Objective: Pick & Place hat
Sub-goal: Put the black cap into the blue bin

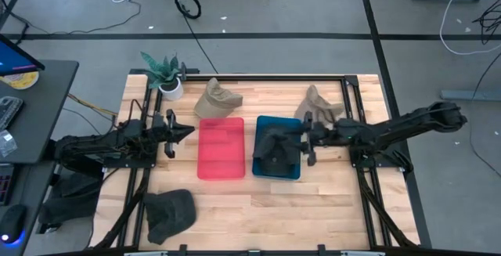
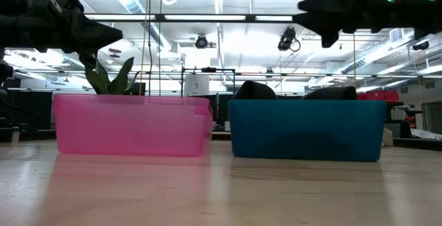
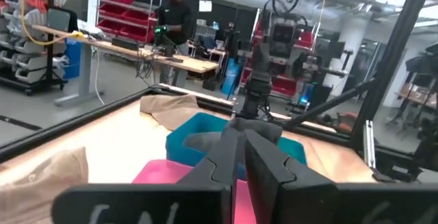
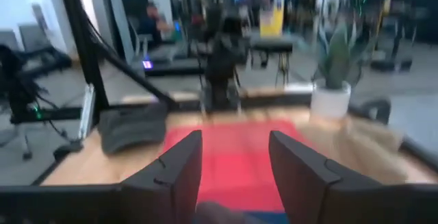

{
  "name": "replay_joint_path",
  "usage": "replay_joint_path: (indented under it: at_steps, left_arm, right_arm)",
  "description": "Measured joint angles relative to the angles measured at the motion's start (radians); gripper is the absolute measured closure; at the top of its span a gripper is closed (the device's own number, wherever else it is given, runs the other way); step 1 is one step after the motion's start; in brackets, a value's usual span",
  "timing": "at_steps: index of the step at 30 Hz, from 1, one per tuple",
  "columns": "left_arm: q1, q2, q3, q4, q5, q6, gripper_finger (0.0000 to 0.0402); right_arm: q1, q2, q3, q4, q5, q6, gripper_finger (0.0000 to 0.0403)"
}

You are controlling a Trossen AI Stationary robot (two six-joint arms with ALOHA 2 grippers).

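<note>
A dark hat [image 1: 274, 153] is seen lying inside the blue bin [image 1: 291, 171], right of centre in the high view, beside the pink bin [image 1: 220, 149]. The right gripper [image 1: 300, 140] is held above the blue bin with its fingers [image 4: 179, 172] partly open and nothing between them. The left gripper [image 1: 186, 131] is kept just left of the pink bin, its fingers [image 3: 263, 157] pressed together and empty. Two tan hats [image 1: 217, 99] [image 1: 318, 102] are placed along the top of the table [image 1: 313, 201], another dark hat [image 1: 169, 213] at lower left, and a potted plant [image 1: 164, 72] at upper left.
</note>
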Motion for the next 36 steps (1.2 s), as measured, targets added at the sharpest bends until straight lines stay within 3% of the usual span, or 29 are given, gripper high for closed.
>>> replay_joint_path:
  at_steps: [10, 16, 24, 32, 36]
  left_arm:
    - [0.0, 0.0, 0.0, 0.011, -0.093, -0.036, 0.0374]
    - [0.0, 0.0, 0.0, 0.033, -0.068, -0.175, 0.0374]
    - [0.0, 0.0, 0.0, 0.065, -0.091, -0.204, 0.0374]
    - [0.0, 0.0, 0.0, 0.085, -0.04, -0.279, 0.0374]
    - [-0.002, 0.0, 0.0, 0.158, 0.061, -0.286, 0.0374]
  right_arm:
    - [-0.031, -0.257, -0.164, 0.033, 0.001, -0.006, 0.023]
    - [-0.049, -0.41, -0.25, 0.033, 0.001, -0.026, 0.023]
    - [-0.053, -0.519, -0.288, -0.044, 0.001, -0.095, 0.023]
    - [-0.053, -0.562, -0.288, -0.089, 0.001, -0.156, 0.023]
    - [-0.053, -0.585, -0.287, -0.167, 0.001, -0.175, 0.023]
